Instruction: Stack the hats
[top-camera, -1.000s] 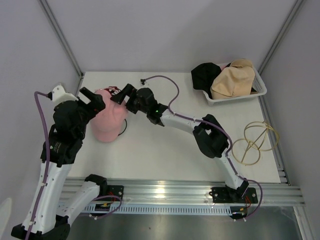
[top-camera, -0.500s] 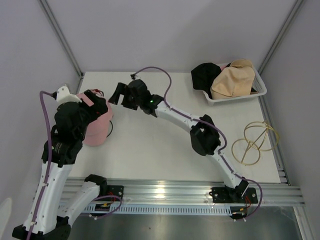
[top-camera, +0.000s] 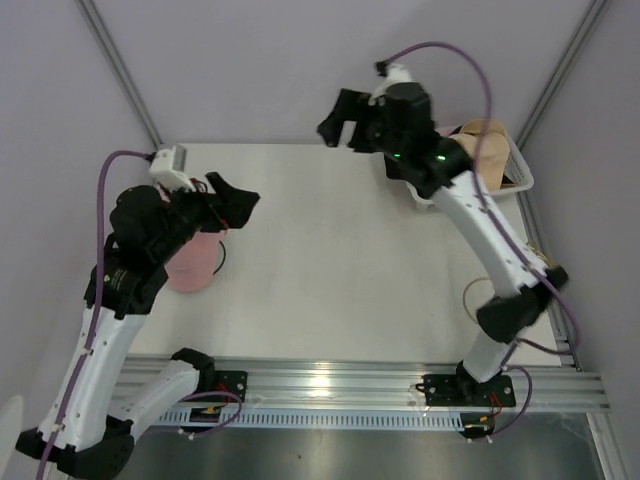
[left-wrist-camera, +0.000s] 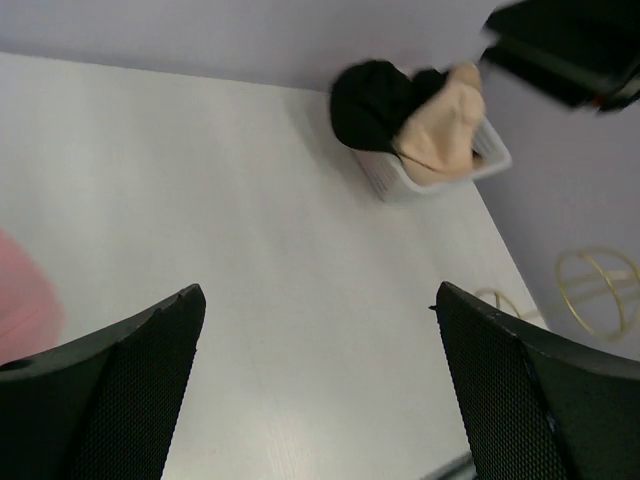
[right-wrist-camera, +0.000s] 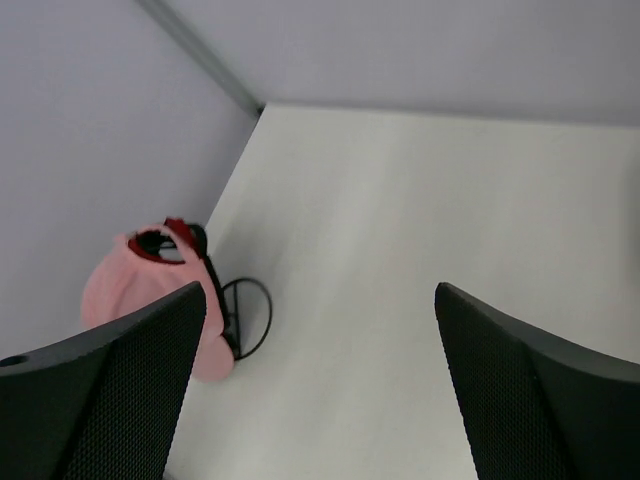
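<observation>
Bright, even light; blurred wrist views

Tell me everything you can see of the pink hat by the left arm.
Soft pink fabric hat, domed, on the table's left side. Red fabric shows at its top; a thin black loop lies against its side. The left arm hides part of it from above. Nothing grips it.

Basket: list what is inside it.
A black hat and a tan hat fill the basket, piled above its rim. A bit of something pink shows between them.
</observation>
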